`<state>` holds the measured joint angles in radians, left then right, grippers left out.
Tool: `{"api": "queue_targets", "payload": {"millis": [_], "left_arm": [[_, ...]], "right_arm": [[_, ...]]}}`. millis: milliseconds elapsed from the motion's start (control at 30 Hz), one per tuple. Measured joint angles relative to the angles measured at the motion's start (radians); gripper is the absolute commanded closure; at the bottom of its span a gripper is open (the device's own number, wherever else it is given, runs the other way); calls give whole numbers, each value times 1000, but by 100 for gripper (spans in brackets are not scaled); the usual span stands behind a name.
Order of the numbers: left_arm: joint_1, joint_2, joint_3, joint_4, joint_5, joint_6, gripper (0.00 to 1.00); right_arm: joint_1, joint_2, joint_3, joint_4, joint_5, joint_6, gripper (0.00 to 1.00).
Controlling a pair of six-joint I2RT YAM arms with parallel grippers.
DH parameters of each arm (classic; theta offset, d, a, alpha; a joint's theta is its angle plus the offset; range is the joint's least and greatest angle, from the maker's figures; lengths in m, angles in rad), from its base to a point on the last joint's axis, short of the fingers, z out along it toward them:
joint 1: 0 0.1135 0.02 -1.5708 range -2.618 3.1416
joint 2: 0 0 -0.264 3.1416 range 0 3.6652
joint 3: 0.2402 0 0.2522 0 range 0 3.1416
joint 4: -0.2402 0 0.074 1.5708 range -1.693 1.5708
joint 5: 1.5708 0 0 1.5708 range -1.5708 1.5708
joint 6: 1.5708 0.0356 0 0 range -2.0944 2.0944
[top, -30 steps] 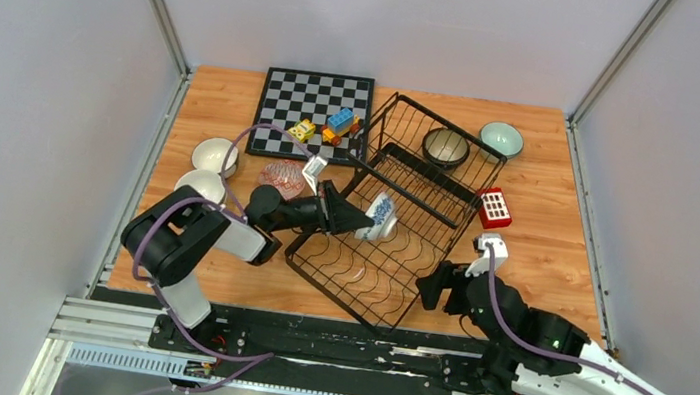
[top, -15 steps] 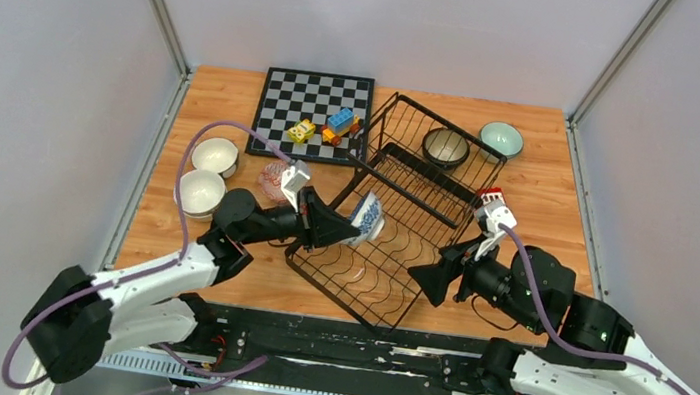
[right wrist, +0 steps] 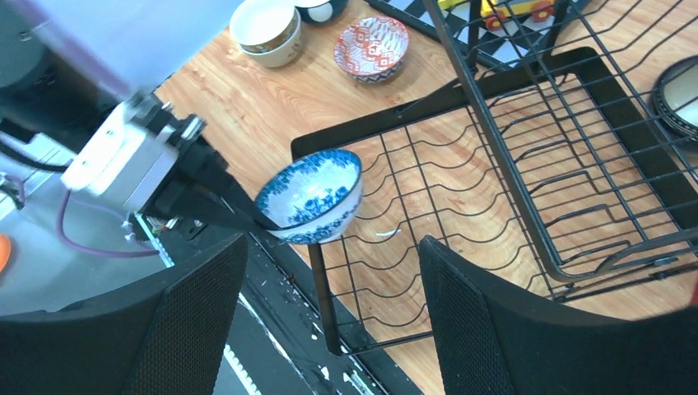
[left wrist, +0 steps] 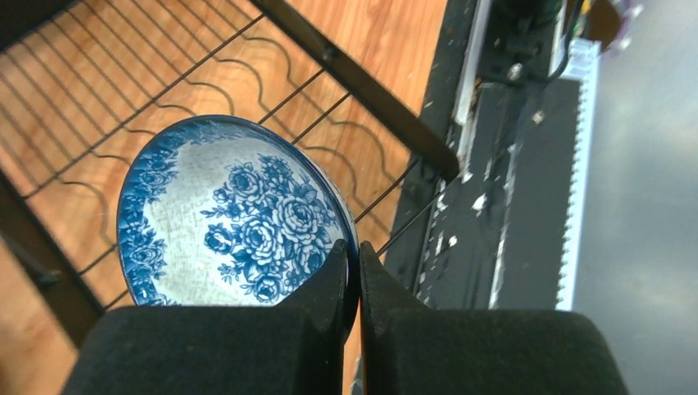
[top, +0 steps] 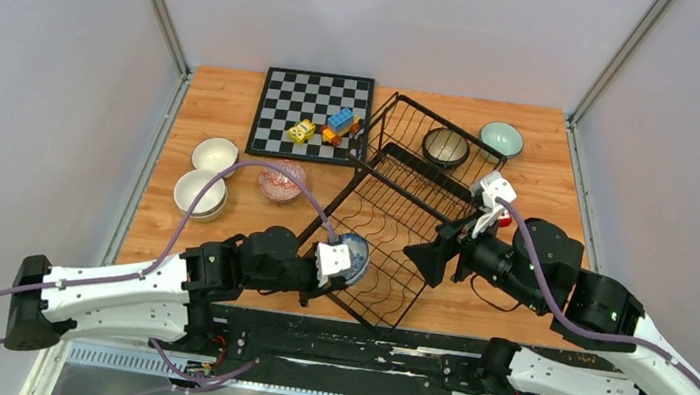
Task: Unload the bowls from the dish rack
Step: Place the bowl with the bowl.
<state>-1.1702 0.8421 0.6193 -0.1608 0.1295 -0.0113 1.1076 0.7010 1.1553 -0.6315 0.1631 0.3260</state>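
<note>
My left gripper (top: 343, 259) is shut on the rim of a blue-and-white patterned bowl (top: 353, 253) and holds it above the near left corner of the black wire dish rack (top: 397, 189). In the left wrist view the fingers (left wrist: 333, 284) pinch the bowl's rim (left wrist: 239, 214) over the rack floor. My right gripper (top: 419, 256) is open and empty over the rack's near right side. Its wrist view shows the held bowl (right wrist: 317, 193) ahead of the gripper (right wrist: 332, 243). A dark speckled bowl (top: 446, 147) sits in the rack's far end.
A mint bowl (top: 501, 138) stands on the table beyond the rack. Two pale bowls (top: 215, 154) (top: 200, 191) and a red patterned bowl (top: 281, 181) stand at the left. A chessboard (top: 284, 124) with toy blocks (top: 340, 121) lies at the back.
My left arm has drawn the patterned bowl back toward the near left corner of the rack, turning it upright. My right gripper has moved a little farther out, over the rack's near right side.
</note>
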Motion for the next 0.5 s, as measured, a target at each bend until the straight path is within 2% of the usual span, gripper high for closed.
{"api": "queue_targets", "payload": {"millis": [267, 500], "left_arm": [[-76, -15, 152, -218, -201, 277, 100], [-130, -31, 201, -330, -266, 476, 100]], "right_arm": [[0, 167, 153, -143, 20, 35, 22], [0, 305, 215, -208, -30, 43, 25]]}}
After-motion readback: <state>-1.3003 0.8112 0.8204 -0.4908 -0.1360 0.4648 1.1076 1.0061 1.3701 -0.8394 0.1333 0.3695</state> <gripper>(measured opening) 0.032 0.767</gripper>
